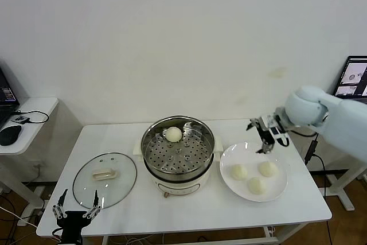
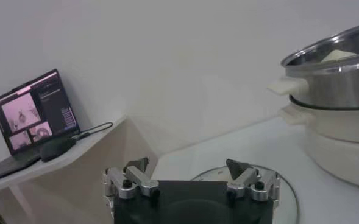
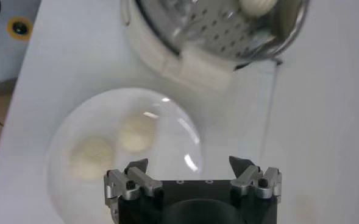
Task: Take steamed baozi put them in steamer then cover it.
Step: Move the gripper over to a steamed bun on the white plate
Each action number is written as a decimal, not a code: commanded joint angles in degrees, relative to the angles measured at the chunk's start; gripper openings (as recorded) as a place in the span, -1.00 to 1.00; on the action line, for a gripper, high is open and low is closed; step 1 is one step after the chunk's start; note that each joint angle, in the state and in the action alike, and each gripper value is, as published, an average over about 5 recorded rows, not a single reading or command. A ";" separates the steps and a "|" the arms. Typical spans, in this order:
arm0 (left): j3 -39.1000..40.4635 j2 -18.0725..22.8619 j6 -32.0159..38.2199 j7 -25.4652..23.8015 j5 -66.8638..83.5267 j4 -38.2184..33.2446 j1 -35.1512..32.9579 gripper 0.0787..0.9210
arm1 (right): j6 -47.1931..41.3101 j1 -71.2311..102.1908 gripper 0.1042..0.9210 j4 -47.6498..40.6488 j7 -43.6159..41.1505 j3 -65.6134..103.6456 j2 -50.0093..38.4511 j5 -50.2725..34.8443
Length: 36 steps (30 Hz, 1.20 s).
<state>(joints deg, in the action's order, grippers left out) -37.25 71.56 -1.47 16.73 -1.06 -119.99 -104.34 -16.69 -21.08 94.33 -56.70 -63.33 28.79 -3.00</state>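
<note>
On a white table [image 1: 200,210], the shiny steel steamer [image 1: 178,152] has a hole-dotted tray and cream-white base, 1 cream-white bun [image 1: 173,134] lies inside, 3 more buns [image 1: 256,185] sit on a white plate [image 1: 229,185], and the clear glass lid [image 1: 105,179] bears a cream handle.

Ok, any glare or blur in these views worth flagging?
Head view: even light, sharp. Right wrist view: bright glare streaks on the plate, baozi look soft, steamer rim blurred. Left wrist view: steamer steel reflects brightly.
</note>
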 commanded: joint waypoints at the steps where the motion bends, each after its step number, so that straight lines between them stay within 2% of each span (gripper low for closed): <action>1: -0.46 0.12 0.11 0.04 -0.04 0.34 -0.35 0.77 | -1.50 13.77 0.76 -0.70 0.58 6.05 -1.36 4.24; 20: -1.44 0.30 0.36 0.15 -0.16 2.04 -0.22 0.77 | -1.31 23.32 0.76 -14.87 2.37 11.04 13.32 8.08; 36: -1.31 0.39 0.40 0.18 -0.25 3.06 0.47 0.77 | -1.16 24.68 0.62 -20.00 3.19 13.00 17.18 9.71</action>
<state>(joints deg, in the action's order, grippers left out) -38.61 71.93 -1.07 16.91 -1.26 -117.09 -103.85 -17.81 2.22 77.21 -53.73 -51.21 43.71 6.07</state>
